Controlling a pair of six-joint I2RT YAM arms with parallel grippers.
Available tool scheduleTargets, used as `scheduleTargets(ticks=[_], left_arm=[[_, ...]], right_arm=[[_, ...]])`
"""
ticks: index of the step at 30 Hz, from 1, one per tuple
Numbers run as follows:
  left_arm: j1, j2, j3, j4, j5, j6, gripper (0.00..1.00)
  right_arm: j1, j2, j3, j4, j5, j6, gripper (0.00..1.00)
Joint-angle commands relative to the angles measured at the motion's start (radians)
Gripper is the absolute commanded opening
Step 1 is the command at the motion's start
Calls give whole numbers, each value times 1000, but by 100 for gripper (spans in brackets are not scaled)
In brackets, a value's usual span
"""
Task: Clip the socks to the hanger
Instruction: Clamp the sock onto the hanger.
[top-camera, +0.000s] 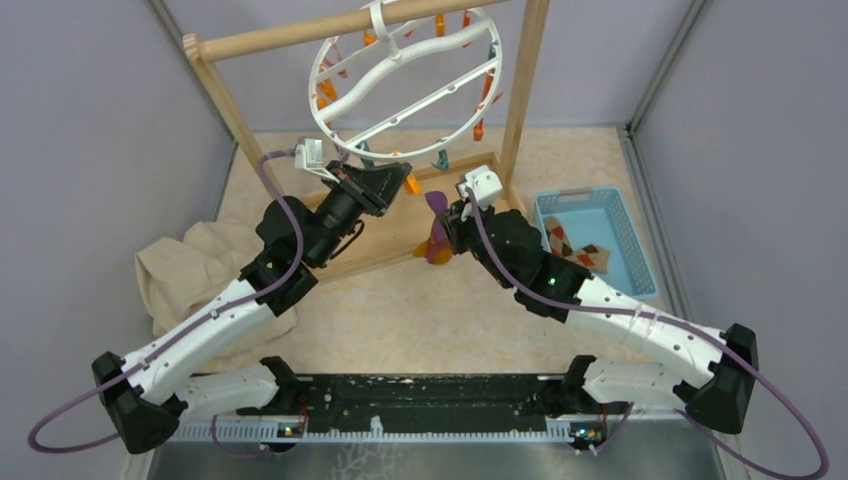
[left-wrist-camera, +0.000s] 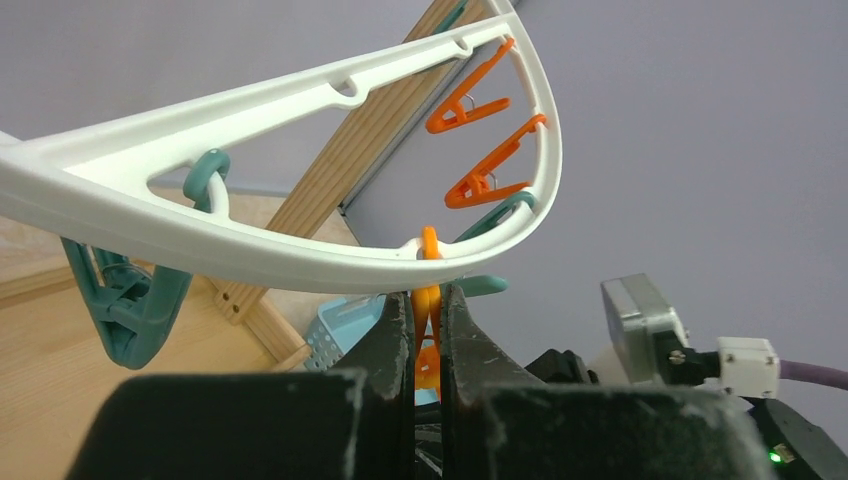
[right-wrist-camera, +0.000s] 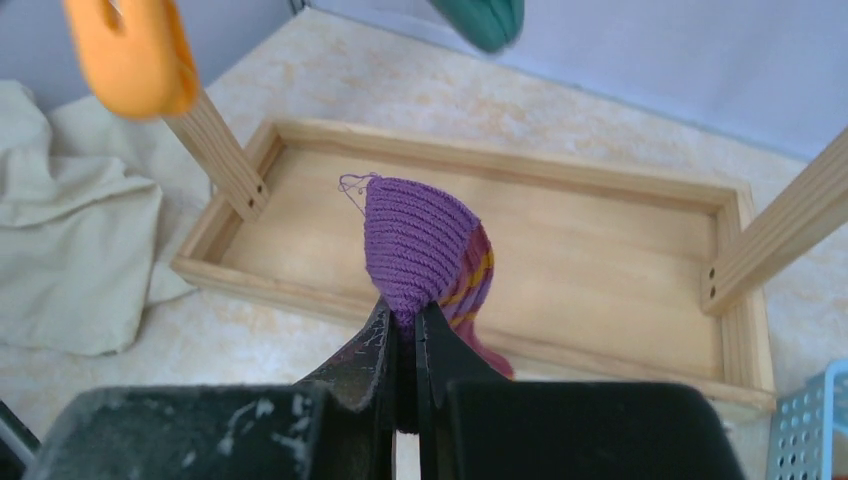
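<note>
The white round hanger (top-camera: 400, 75) hangs by its hook from the wooden stand's top bar, and its rim (left-wrist-camera: 300, 255) fills the left wrist view. My left gripper (left-wrist-camera: 428, 315) is shut on an orange clip (left-wrist-camera: 429, 300) at the ring's lower rim; it shows in the top view too (top-camera: 405, 182). My right gripper (right-wrist-camera: 404, 325) is shut on the maroon-purple sock (right-wrist-camera: 425, 250), held upright above the stand's base; in the top view the sock (top-camera: 437, 232) hangs beside the gripper (top-camera: 447, 218). The brown-tan sock (top-camera: 575, 250) lies in the blue basket.
The wooden frame stand (top-camera: 525, 90) has a tray base (right-wrist-camera: 560, 240) under the hanger. A large beige cloth (top-camera: 185, 265) lies at the left. The blue basket (top-camera: 625, 235) stands at the right. Other orange (left-wrist-camera: 470, 105) and teal clips (left-wrist-camera: 130, 300) hang from the ring.
</note>
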Motion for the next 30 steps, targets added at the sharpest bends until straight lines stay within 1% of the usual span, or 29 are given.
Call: scheduleTargets(ticks=[1, 11, 16, 30], left_arm=[[-10, 20, 12, -91, 61, 20, 0], [-11, 34, 22, -90, 46, 28, 0], [-10, 50, 41, -90, 55, 24, 0], [-10, 44, 29, -83, 60, 5, 0]], right_arm=[[16, 5, 104, 97, 5, -62, 0], [43, -55, 85, 79, -80, -41, 0], [74, -62, 102, 78, -89, -59, 0], [80, -104, 100, 58, -87, -57, 0]])
